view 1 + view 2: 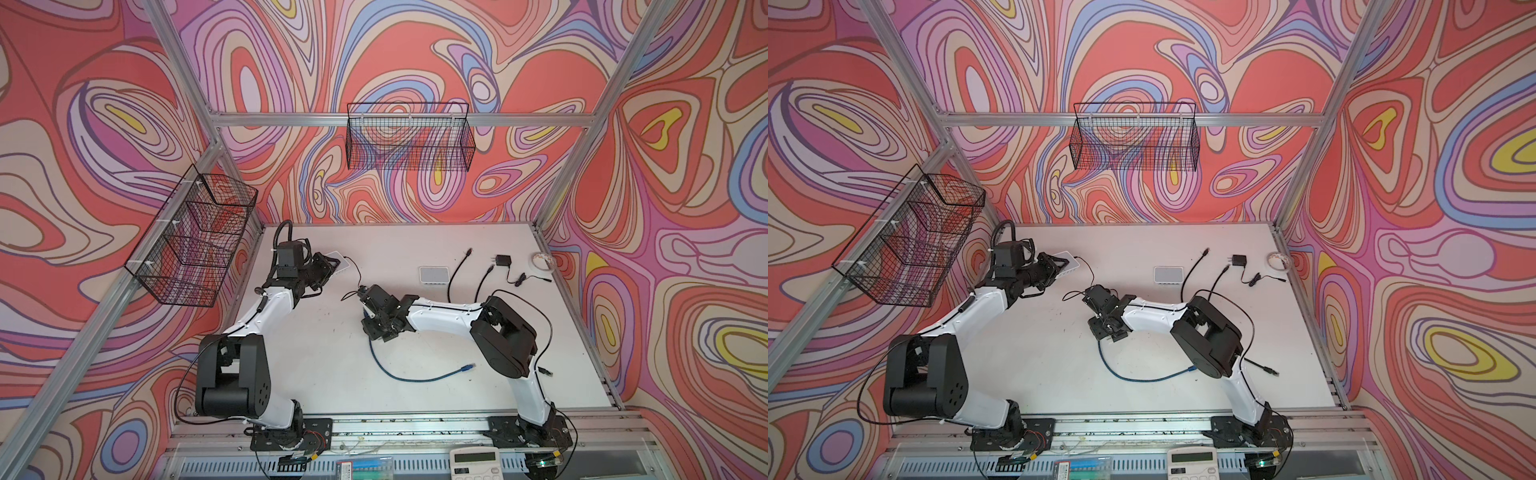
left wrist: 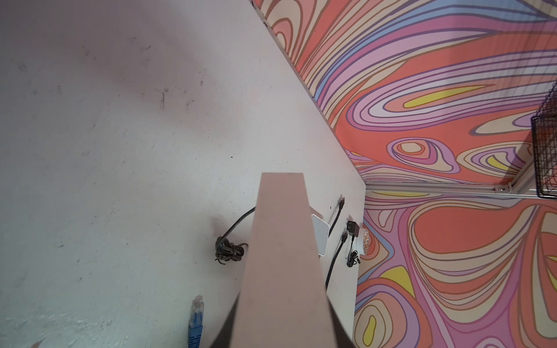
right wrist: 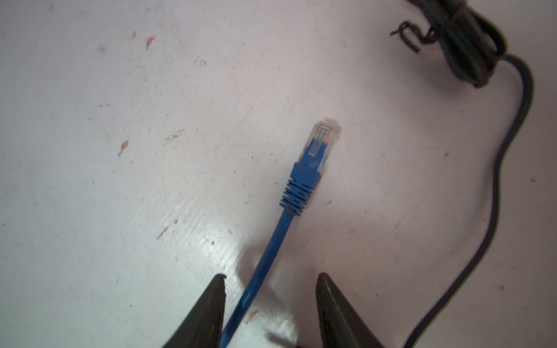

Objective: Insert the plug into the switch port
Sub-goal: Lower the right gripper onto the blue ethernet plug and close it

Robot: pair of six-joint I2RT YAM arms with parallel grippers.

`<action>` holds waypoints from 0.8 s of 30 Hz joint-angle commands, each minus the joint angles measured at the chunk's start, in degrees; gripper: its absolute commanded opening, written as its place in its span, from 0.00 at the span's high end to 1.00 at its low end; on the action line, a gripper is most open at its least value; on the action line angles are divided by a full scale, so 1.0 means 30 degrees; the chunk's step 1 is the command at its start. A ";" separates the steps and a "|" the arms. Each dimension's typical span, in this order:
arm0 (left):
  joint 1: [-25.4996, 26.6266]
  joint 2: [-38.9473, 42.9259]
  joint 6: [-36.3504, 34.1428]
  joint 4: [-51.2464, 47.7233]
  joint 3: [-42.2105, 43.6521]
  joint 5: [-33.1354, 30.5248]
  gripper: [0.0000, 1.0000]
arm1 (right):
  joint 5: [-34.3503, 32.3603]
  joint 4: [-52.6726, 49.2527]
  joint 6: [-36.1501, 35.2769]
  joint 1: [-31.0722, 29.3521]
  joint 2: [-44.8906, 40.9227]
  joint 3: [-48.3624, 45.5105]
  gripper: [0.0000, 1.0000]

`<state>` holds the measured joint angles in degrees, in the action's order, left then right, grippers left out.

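While pinching one end of a flat white plastic switch box (image 1: 1073, 266), sits close to the far left corner of the scuffed white worktop (image 1: 1038, 365): left tool (image 1: 1057, 262), jaws pressed together on that box. Seen from the left wrist as a long pale slab, apparently lifted off the surface and tilted. No telling from any view which way its ports face.

Nearer the middle of the worktop, right tool (image 3: 272, 278) spread wide, straddling a thin blue network cable (image 3: 271, 241) without pinching it. Just ahead of the dark fingertips (image 3: 220, 289), flat on the surface: clear plastic plug (image 3: 324, 135) with ribbed blue boot, well apart from the switch box and in no port. Beside the plug, a tied bundle of black cord (image 3: 464, 39). Rest of the blue cable looping toward the near right corner.

Along the far edge, a second white box (image 1: 434, 275), loose black leads (image 1: 457, 270), a black wall adapter (image 1: 503, 261) and a tape roll (image 1: 542, 261) at the far right corner.
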<state>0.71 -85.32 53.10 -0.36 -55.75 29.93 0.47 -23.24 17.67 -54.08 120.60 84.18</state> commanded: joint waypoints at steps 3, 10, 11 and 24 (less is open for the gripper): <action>-0.0006 0.0637 -0.0276 -0.0077 0.0027 0.0192 1.00 | -0.0153 0.0102 0.0288 -0.0054 -0.0521 -0.0399 0.48; -0.0004 0.1061 -0.0184 -0.0028 0.0498 0.0040 1.00 | 0.0050 -0.0669 0.0012 -0.0051 0.0826 0.1515 0.49; -0.0005 0.1098 -0.0181 -0.0028 0.0506 0.0015 1.00 | -0.0111 -0.0863 -0.0070 -0.0076 0.1067 0.1829 0.50; -0.0089 0.1239 -0.0299 -0.0139 0.0506 0.0186 1.00 | -0.1636 -0.2000 -0.0066 -0.0071 0.3027 0.3177 0.58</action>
<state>0.71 -83.64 52.73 -0.99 -54.33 29.98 -2.59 -27.00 17.17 -54.08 126.89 93.25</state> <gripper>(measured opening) 0.253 0.423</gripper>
